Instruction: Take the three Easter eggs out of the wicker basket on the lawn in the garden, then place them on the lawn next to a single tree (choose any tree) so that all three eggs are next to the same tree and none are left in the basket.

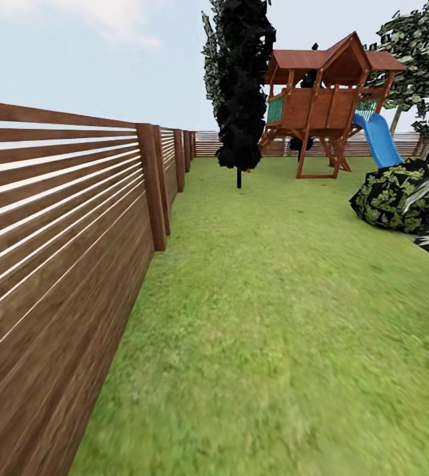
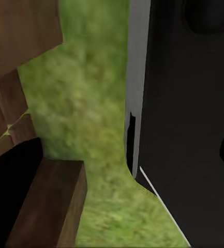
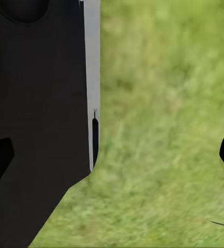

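1 brown slat wooden fence (image 1: 55, 251), 1 all-black dark tree (image 1: 240, 86), 1 wooden playhouse (image 1: 326, 99) w/ 1 blue slide (image 1: 381, 140), 1 mottled green lawn (image 1: 273, 317).

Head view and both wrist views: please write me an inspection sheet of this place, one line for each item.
Surface: the lawn, mottled green grass, running ahead to the far fence.
Job's things: nothing seen of eggs or basket; a leafy tree stands far right behind the playhouse.
Clutter: a dark bush at the right edge of the grass.
Claws: dark robot body parts cross both wrist views; open or shut, cannot tell.
Cables: nothing seen.
Surroundings: brown slat fence close on the left; all-black tree; wooden playhouse with blue slide.
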Available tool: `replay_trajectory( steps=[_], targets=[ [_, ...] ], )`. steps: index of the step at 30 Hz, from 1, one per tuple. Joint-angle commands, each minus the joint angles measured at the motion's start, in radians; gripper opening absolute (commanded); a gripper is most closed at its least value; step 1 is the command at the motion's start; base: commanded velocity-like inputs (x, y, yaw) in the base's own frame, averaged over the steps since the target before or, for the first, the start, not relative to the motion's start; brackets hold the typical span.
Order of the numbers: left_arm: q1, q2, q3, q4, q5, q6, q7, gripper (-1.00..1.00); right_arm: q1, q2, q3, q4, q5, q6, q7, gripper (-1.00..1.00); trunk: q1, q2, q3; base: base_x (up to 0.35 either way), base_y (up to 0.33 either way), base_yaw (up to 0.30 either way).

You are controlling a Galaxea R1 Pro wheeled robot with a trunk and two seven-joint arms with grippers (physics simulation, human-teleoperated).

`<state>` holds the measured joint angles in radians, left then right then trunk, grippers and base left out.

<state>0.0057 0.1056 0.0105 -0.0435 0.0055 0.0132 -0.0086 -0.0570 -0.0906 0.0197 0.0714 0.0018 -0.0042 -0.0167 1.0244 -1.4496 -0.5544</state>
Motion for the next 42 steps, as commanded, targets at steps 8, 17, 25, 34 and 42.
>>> replay_trajectory(
  steps=[8, 17, 25, 34, 42],
  targets=[
    [0.000, 0.000, -0.002, -0.002, -0.002, 0.001, 0.001, 1.00, -0.001, 0.000, 0.002, 0.002, 0.000, 0.000, -0.002, 1.00, 0.001, 0.000, -0.001, 0.339, 0.000, -0.001],
    [0.000, 0.000, -0.002, -0.002, -0.002, 0.001, 0.001, 1.00, -0.001, 0.000, 0.005, 0.002, 0.002, -0.001, -0.002, 1.00, 0.001, 0.000, -0.002, 0.339, 0.000, -0.057],
    [0.000, 0.000, -0.002, -0.002, -0.002, 0.001, 0.001, 1.00, -0.001, 0.000, 0.004, 0.002, 0.003, -0.001, -0.002, 1.00, 0.001, 0.000, -0.006, 0.339, 0.000, -0.238],
    [0.000, 0.000, -0.002, -0.002, -0.002, 0.001, 0.001, 1.00, -0.001, 0.000, 0.003, 0.002, 0.003, 0.000, -0.002, 1.00, 0.001, 0.000, -0.008, 0.339, 0.000, -0.105],
    [0.000, 0.000, -0.002, -0.002, -0.002, 0.001, 0.001, 1.00, -0.001, 0.000, 0.005, 0.002, 0.001, 0.000, -0.002, 1.00, 0.001, 0.000, -0.009, 0.339, 0.000, -0.008]
  ],
)
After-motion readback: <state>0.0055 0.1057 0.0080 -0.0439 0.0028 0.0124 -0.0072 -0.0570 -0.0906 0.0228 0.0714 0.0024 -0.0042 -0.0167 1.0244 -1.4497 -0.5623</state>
